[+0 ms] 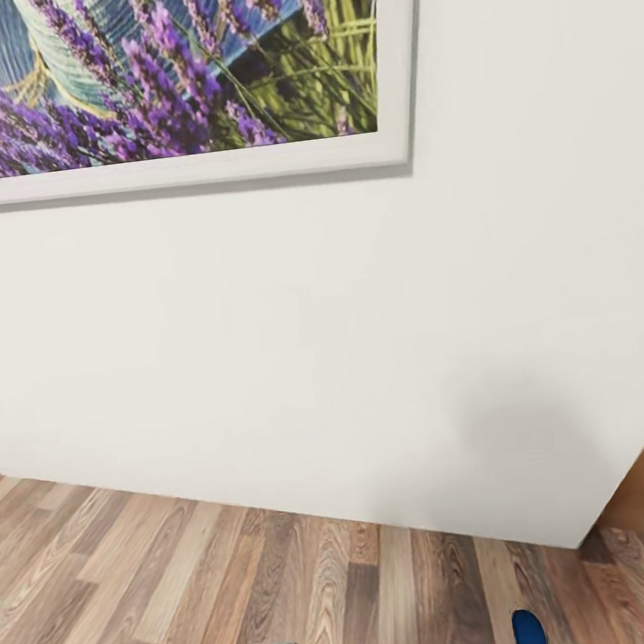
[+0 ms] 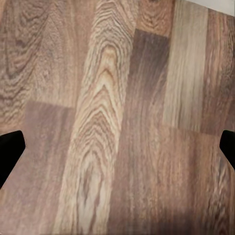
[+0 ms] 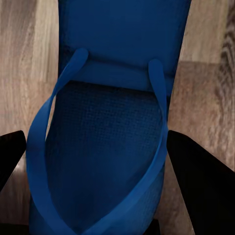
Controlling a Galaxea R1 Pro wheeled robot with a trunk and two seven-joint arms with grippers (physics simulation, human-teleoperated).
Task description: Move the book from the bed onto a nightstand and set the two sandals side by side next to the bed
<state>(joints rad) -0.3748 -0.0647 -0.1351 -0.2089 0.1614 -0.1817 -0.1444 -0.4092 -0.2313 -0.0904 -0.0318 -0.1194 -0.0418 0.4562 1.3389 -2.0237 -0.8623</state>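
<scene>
White wall (image 1: 297, 365) and framed lavender picture (image 1: 160, 70) face me. My right pincer (image 3: 117, 161) straddles a blue sandal (image 3: 107, 147), apparently gripping it for carrying. My left pincer (image 2: 117, 147) hangs wide open, empty, over plank floor (image 2: 107, 117).

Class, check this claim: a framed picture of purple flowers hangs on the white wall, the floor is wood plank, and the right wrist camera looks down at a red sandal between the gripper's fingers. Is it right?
Not quite. The sandal is bright blue, not red, as the right wrist view shows. The rest holds: the framed picture of purple flowers hangs on the white wall, and the floor is wood plank.
</scene>
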